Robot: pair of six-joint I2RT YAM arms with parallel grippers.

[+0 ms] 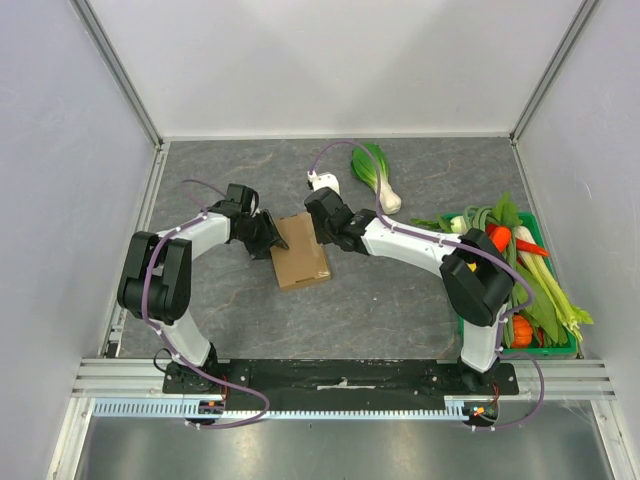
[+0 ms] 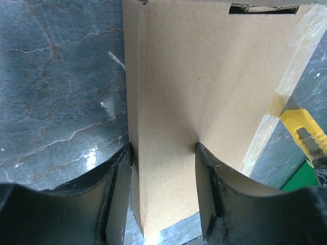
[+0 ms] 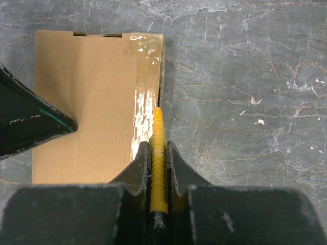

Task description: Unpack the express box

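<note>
Two jobs remain, I judge: slitting the tape (image 3: 144,97) and emptying. The express box (image 1: 300,252) lies flat and closed on the bench (image 1: 400,310); my left gripper (image 2: 163,150) clamps its side, my right gripper (image 3: 159,153) pinches a yellow cutter (image 3: 158,127), tip at the taped seam.

Left arm (image 1: 165,270): elbow raised, forearm reaching inward. Left gripper (image 2: 163,153): jaws part-spread, one finger on each side of an edge of the express box (image 2: 214,76), both in contact. Right arm (image 1: 420,245): stretched inward, wrist pitched down. Right gripper (image 3: 158,148): jaws nearly closed, clamping a yellow cutter (image 3: 158,127) that projects ahead of the fingertips.
</note>
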